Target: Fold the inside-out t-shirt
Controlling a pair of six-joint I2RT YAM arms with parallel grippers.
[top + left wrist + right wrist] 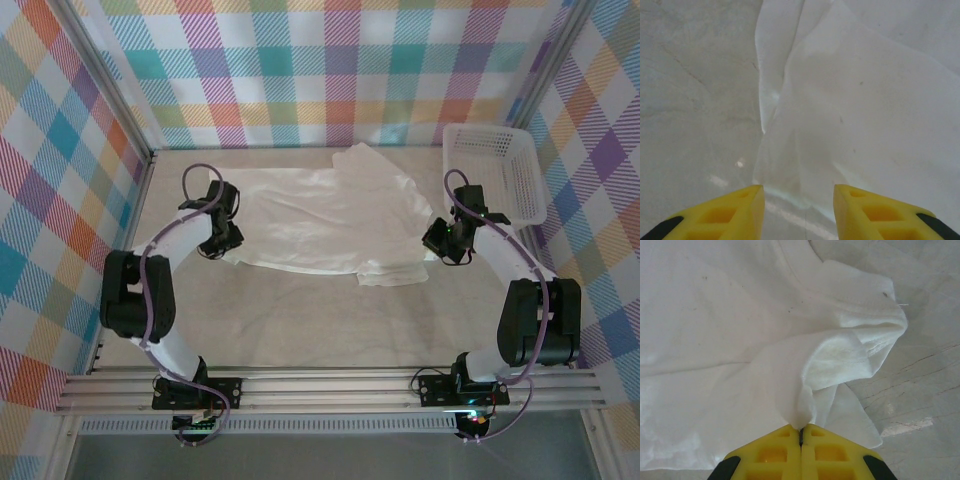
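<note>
The right gripper [801, 431] has its yellow fingers clamped on a pinch of the plain white, thin-cloth inside-out t-shirt [320, 220]. The left gripper [799, 194] stands parted at the shirt's edge, holding nothing. The shirt lies spread on the pale table [300, 320] between the arms. It looks light and limp, likely to bunch; hems and corners seem the best holds. No label or writing is readable.

I catalogued, above the rail [330, 392]: left arm [172, 350] and right arm [505, 250], white links, black joints, one looping purple cable [185, 180] each. Left gripper [797, 189], right gripper [801, 429]: yellow wedge fingers [720, 215], pocketed, black-backed.
</note>
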